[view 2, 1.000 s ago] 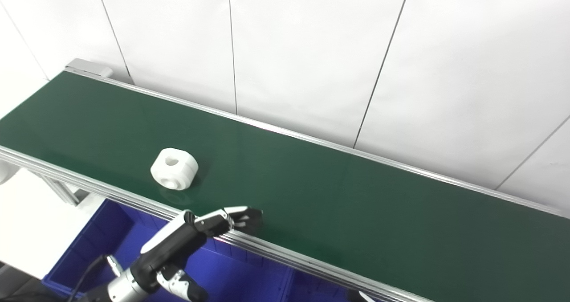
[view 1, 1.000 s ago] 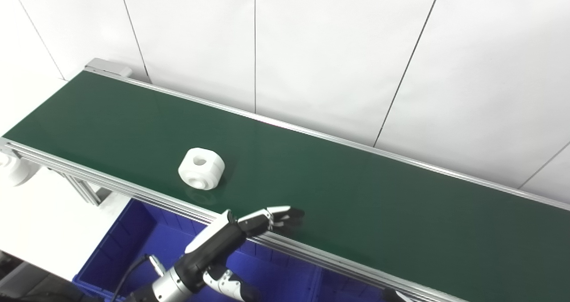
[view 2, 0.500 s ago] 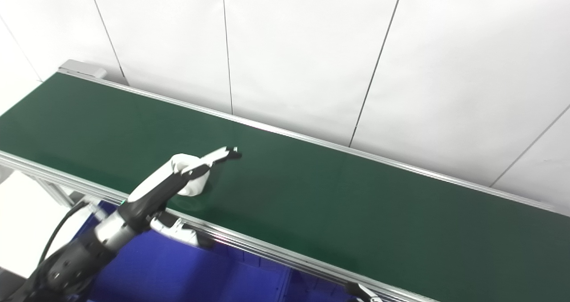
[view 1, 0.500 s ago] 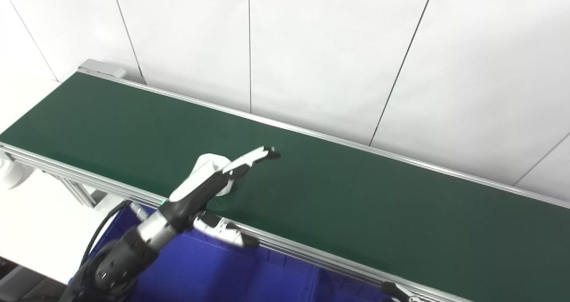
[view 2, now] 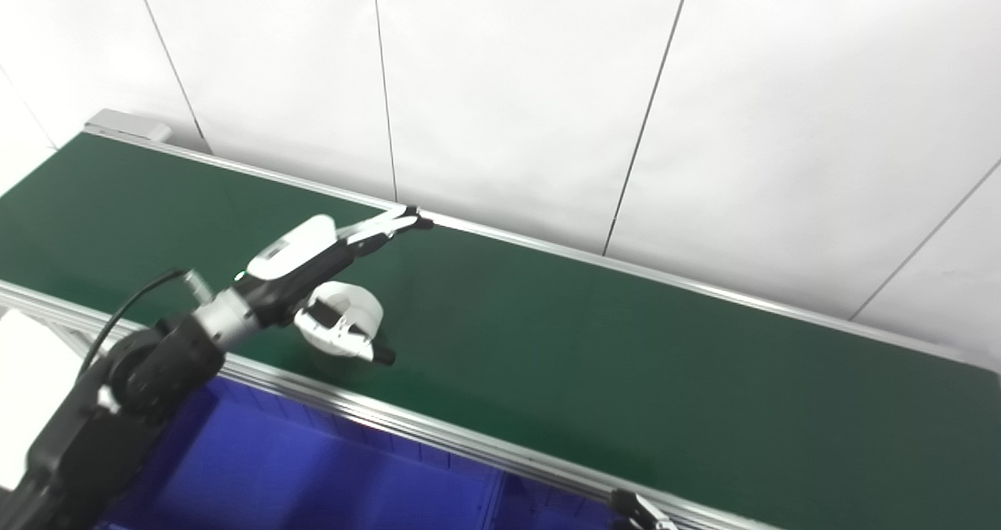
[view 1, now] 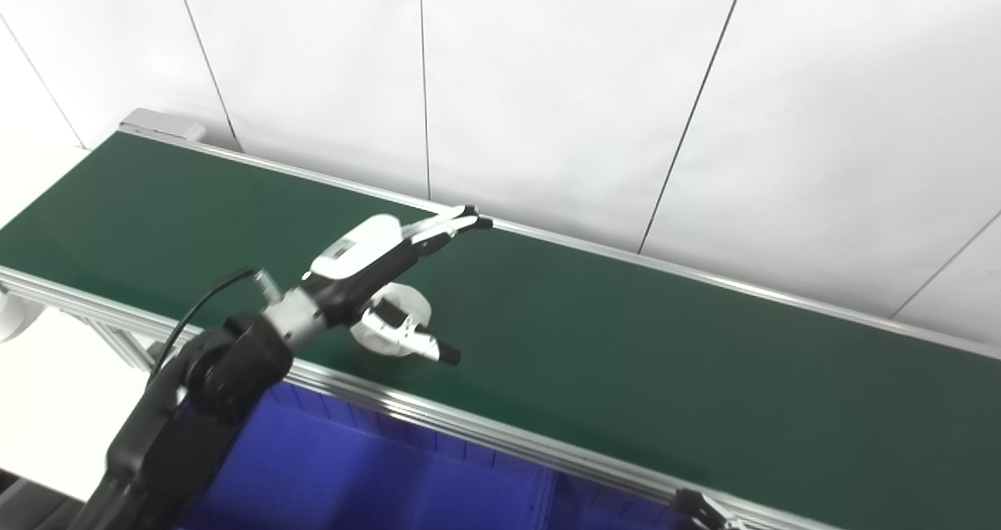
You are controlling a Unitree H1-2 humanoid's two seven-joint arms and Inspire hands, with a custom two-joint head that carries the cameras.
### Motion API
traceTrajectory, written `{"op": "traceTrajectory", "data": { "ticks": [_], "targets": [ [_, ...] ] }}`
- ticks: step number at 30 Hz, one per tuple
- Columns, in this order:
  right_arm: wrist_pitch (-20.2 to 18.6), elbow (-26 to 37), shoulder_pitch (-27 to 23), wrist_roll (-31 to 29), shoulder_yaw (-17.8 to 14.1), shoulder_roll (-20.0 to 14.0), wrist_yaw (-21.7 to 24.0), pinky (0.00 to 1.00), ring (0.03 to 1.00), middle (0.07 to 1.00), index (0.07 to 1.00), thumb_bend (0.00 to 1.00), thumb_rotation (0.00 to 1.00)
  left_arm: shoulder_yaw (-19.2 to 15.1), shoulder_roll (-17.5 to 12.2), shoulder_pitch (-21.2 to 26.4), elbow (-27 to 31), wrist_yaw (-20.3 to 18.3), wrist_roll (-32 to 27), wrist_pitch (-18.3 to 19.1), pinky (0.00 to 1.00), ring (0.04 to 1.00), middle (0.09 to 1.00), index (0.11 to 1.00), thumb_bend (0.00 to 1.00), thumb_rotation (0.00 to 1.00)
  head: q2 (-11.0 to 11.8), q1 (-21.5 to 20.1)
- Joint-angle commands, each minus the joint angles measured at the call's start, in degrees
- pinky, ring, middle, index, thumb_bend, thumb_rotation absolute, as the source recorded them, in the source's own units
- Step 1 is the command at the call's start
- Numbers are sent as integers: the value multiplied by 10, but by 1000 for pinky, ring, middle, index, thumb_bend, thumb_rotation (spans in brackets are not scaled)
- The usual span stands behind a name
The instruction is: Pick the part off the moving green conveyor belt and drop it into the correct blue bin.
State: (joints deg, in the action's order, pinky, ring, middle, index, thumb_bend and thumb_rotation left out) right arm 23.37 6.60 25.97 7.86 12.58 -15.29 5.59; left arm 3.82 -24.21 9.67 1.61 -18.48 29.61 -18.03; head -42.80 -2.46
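**Part between thumb and fingers, grasp not yet closed**

White plastic part [view 1: 403,311], a chunky rounded ring, lies on the dark green conveyor belt [view 1: 626,342] close to the near aluminium rail [view 1: 469,428], partly hidden by the left hand [view 1: 391,280]. The hand is spread wide and holds nothing. Its fingers [view 1: 450,225] reach out above and beyond the part, and its thumb [view 1: 410,341] sits on the near side. Whether the thumb touches the part cannot be told.

Judgement: the step in hand is closing on the part. Since the belt is said to be moving, the hand should track the part, lower until the fingers pass its far side, then close firmly across the body. A late closure risks knocking it along the belt.

Blue plastic bin [view 1: 367,483] sits below the rail. Only a tip of the right hand [view 1: 700,508] shows at the bottom edge; its state cannot be told.
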Motion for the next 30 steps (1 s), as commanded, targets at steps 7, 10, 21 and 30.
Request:
{"op": "traceTrajectory", "data": {
  "ticks": [7,10,21,30],
  "targets": [
    [35,18,0,-1,2,-4,-12,705,774,826,848,651,238,27,-14,56,-78,73,67,-37,824,887,963,912,885,309,-4,-1],
    [35,18,-1,-10,4,-6,-9,716,777,826,850,656,228,43,-14,63,-81,66,100,-2,875,913,983,926,907,321,-7,-1],
    [36,20,2,0,6,-11,-16,720,785,831,855,636,304,103,-26,71,-80,-14,126,82,913,942,986,920,999,214,-12,0],
    [35,17,-1,-4,12,-15,-23,704,774,826,854,645,322,135,-27,73,-63,-105,105,155,712,853,887,845,897,49,-15,-2]
  ]
}}
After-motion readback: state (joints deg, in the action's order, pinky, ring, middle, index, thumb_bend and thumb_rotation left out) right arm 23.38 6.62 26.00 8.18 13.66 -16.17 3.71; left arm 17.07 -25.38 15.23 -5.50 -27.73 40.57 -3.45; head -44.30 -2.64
